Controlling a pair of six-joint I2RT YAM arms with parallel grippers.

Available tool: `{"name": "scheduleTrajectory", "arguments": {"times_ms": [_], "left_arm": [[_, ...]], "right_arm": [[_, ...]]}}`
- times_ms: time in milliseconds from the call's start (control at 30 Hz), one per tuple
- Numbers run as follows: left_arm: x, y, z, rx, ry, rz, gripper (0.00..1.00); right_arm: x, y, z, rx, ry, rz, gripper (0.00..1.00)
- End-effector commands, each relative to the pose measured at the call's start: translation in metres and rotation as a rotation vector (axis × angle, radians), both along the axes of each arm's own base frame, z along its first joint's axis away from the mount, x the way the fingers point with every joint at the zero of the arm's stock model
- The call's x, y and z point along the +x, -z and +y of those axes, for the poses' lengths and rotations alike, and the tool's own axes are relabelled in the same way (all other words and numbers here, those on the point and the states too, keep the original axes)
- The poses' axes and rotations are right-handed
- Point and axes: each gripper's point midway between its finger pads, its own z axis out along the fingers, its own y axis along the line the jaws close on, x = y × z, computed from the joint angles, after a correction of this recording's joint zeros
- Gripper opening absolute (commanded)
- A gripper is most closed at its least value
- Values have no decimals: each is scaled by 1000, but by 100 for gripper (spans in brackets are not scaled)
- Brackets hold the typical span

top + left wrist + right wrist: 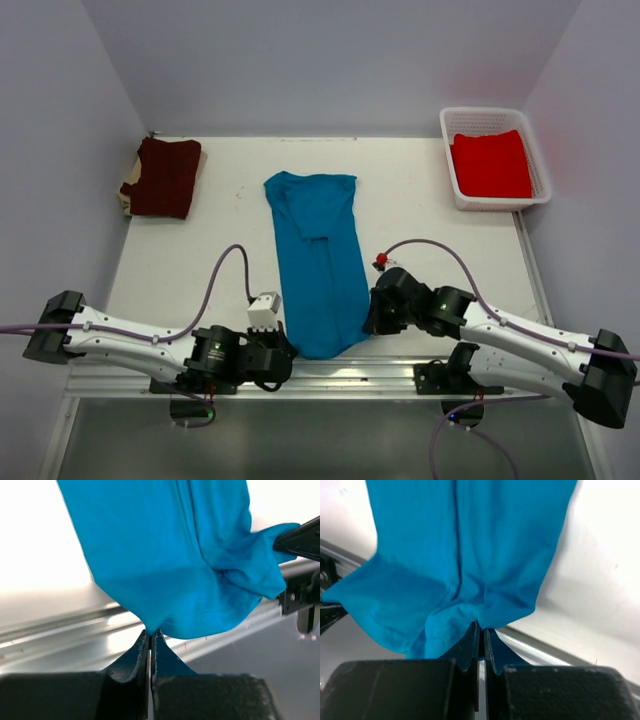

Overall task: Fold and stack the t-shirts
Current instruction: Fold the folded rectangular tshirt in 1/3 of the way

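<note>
The teal shirt [315, 255] is laid lengthwise down the middle of the table [190, 270]. It is already narrowed into a long strip, with the collar at the far end and the hem at the near edge. The hem's left corner is pinched by the left gripper [151, 632], its fingers pressed together on the cloth. The right corner is clamped the same way by the right gripper [481, 627]. Between the two grips the hem is bunched and a little slack, and it seems to be raised just off the surface.

The maroon shirt [165, 177] is seen at the far left corner, apparently folded. The red shirt [490, 165] is left lying in the white basket [452, 185] at the far right.

The step in hand is judged to be the end-over-end fold of the teal shirt, with the hem to be carried up towards the collar. For that, both grips need to be kept shut and the hem drawn taut between them. The two arms should then be moved forward together, level and in step, so the edge is laid down square and not skewed. Only after that should the cloth be released and the stacking begun.
</note>
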Motion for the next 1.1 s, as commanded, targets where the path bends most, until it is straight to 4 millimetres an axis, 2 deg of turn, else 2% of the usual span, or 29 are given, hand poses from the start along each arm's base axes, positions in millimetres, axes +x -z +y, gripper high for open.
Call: {"name": "scheduleTrajectory", "arguments": {"times_ms": [0,33,100,133,200,233,267,333,367,467,700,833,1067], "left_arm": [[39,-12,15,-9,-114,-206,0],[43,-10,18,-9,-122,-228,0],[55,-15,15,-26,-131,-288,0],[59,-16,9,-62,-134,-305,0],[75,-14,11,-24,-125,-361,0],[81,-5,14,-6,-122,-378,0],[96,-13,8,-64,-173,-394,0],[109,-6,12,-22,-159,-437,0],[122,-15,11,-64,-204,-459,0],[141,-26,9,-75,-220,-524,0],[166,-22,7,-28,-217,-556,0],[175,-19,12,-10,-232,-554,0],[195,-12,31,24,-273,-549,0]], "right_arm": [[48,-29,11,7,33,-196,0],[55,-29,12,-12,25,-208,0],[72,-34,14,-9,46,-234,0],[78,-30,12,-30,37,-237,0],[95,-34,11,-27,62,-261,0],[102,-34,10,-38,57,-277,0],[108,-32,11,-51,60,-285,0],[122,-38,10,-67,69,-319,0],[129,-37,12,-73,71,-328,0],[148,-39,16,-80,81,-359,0],[172,-27,27,-94,81,-371,0],[183,-28,23,-116,90,-395,0],[212,-34,14,-126,117,-410,0]]}}
